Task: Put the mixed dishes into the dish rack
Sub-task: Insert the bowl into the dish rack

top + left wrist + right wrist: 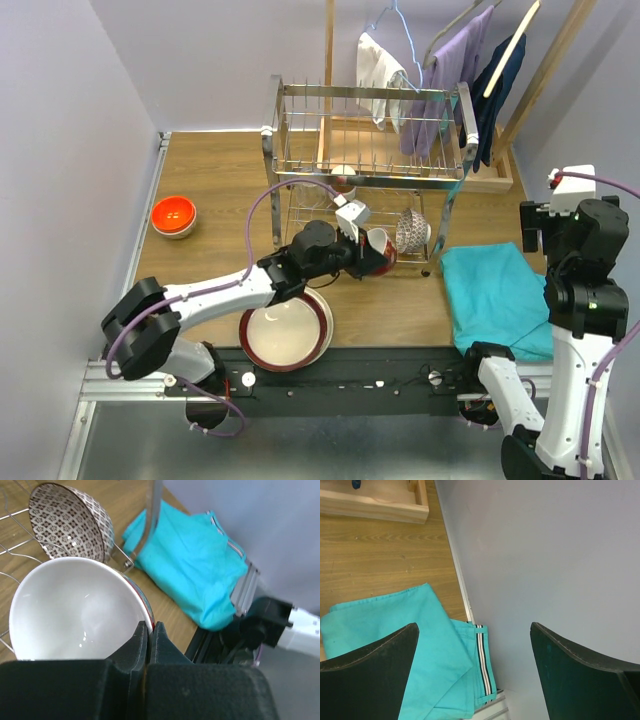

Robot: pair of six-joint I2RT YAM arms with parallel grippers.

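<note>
The left gripper is pinched nearly shut on the rim of the red-patterned bowl, one finger inside the white bowl and the other against its outer wall. The bowl is tipped on its side, its white hollow facing the wrist camera and a thin red line showing at the lip. From above, the left gripper has the bowl at the front of the dish rack, at its lower tier. It is still held in the air. Just beyond it on that tier, the lattice-patterned bowl stands on edge, close to the held bowl, and I cannot tell whether they touch.

Further out on the table, the dark-red-rimmed plate lies flat under the left arm near the front edge. The orange bowl sits well apart to the left.

The right gripper is spread wide with nothing between its fingers. It hangs above the teal cloth at the table's right edge, beside the wall. Behind the rack, a wooden stand carries hung clothes.
</note>
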